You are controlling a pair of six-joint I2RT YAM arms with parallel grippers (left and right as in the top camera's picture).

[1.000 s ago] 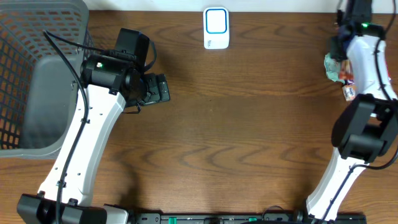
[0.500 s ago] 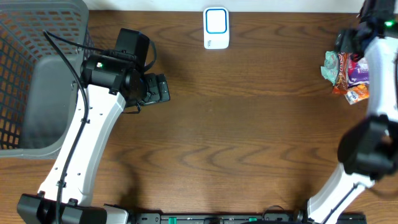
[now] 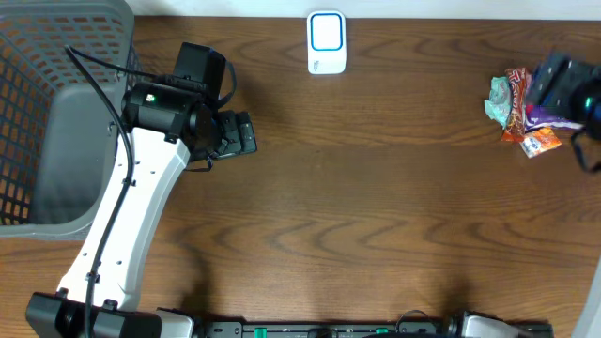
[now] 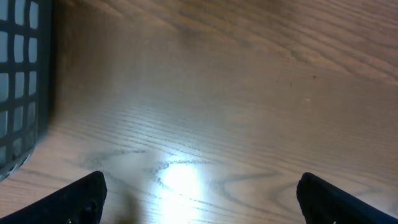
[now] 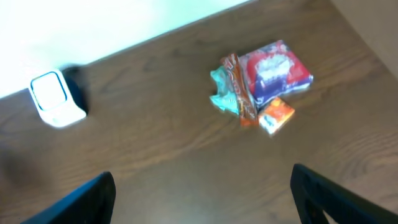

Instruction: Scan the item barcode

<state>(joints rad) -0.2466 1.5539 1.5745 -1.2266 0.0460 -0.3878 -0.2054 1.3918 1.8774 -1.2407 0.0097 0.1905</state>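
Now | scanner 1; basket 1; snack pile 1 | left jaws, right jaws: spread wide, empty

The left arm slants up from the near left corner of the counter, with the left gripper pointing right, jaws spread wide and empty. The right gripper hangs by the far right edge, jaws wide apart, holding nothing.
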